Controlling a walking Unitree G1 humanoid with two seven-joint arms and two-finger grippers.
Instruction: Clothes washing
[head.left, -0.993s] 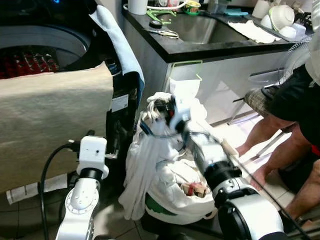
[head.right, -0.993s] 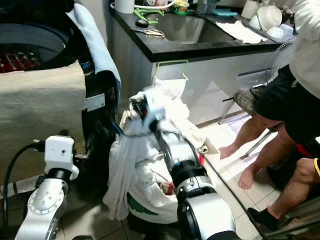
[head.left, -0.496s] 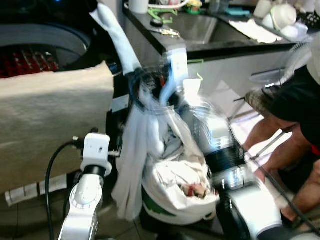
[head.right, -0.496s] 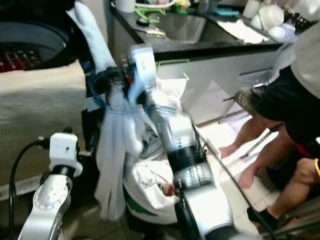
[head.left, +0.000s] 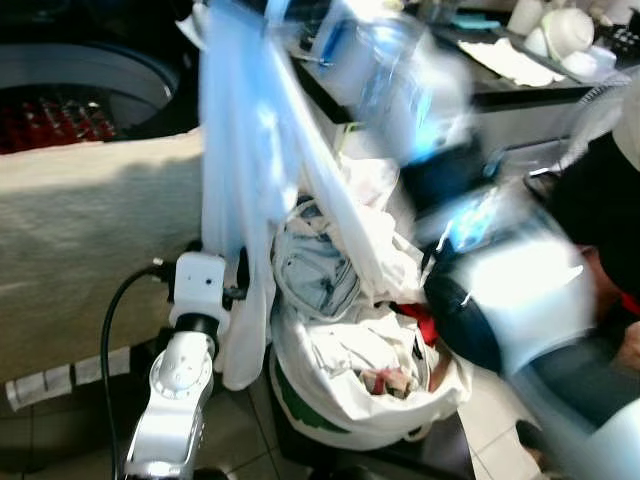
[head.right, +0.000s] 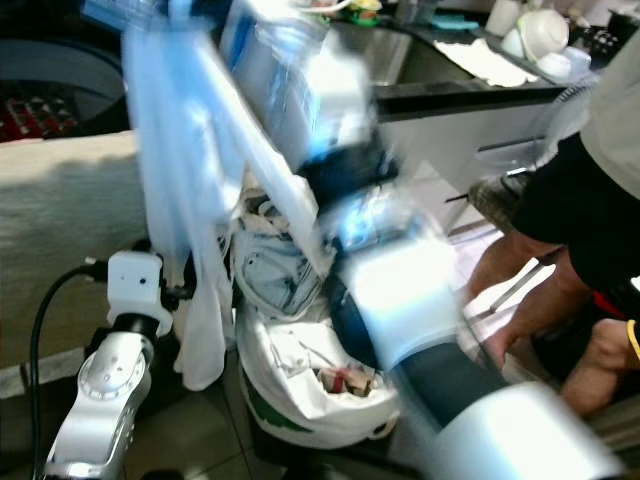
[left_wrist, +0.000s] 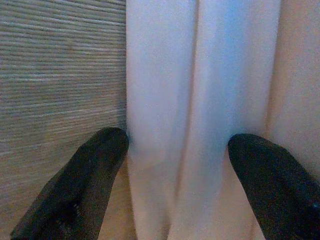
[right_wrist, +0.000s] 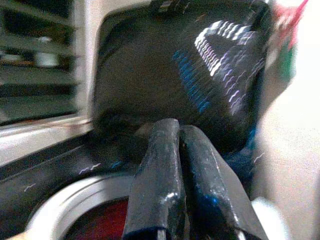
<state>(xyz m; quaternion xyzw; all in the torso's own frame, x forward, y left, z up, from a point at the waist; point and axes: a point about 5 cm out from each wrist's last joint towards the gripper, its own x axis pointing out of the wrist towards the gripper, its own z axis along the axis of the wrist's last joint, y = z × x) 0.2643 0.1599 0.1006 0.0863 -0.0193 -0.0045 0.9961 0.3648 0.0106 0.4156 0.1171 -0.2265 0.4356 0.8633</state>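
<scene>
A dark table (head.left: 520, 92) runs along the far side, with a steel sink (head.right: 395, 55) set into it. White bowls (head.left: 562, 30) and a white cloth (head.left: 510, 62) rest on it near the sink. A person's legs (head.right: 520, 290) (in dark shorts) stand on the tiled floor (head.left: 60, 445).

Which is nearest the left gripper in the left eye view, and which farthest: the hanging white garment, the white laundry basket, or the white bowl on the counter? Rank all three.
1. Hanging white garment: right beside the left gripper, between its open fingers.
2. White laundry basket: on a dark stand, to its right.
3. White bowl: far right, up on the counter.
</scene>
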